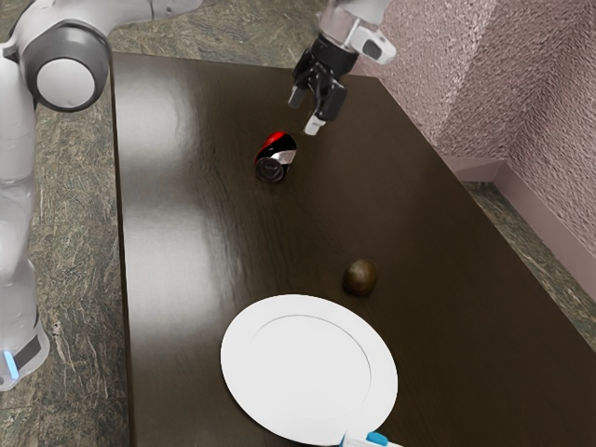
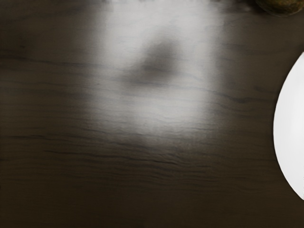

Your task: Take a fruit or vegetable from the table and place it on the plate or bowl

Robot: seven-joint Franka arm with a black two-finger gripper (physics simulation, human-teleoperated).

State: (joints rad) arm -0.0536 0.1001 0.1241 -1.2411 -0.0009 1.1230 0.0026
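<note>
Gripper (image 1: 304,114): fingers spread apart, holding nothing, raised over the dark table (image 1: 186,233).
Fruit (image 1: 360,277): 1 round brown piece on the table, near the plate, not touching it.
Plate (image 1: 307,368): white, round.
Red-and-black object (image 1: 277,156): lying below the gripper.

White arm (image 1: 17,186) w/ grey joints (image 1: 51,39), black gripper (image 1: 304,110), blue base LED (image 1: 11,363)

Open tabletop (image 1: 186,242) separates the red-black object (image 1: 277,156) from the plate (image 1: 308,366). Obstacle: brown fruit (image 1: 360,277) at plate's 1 o'clock, not touching.
</note>
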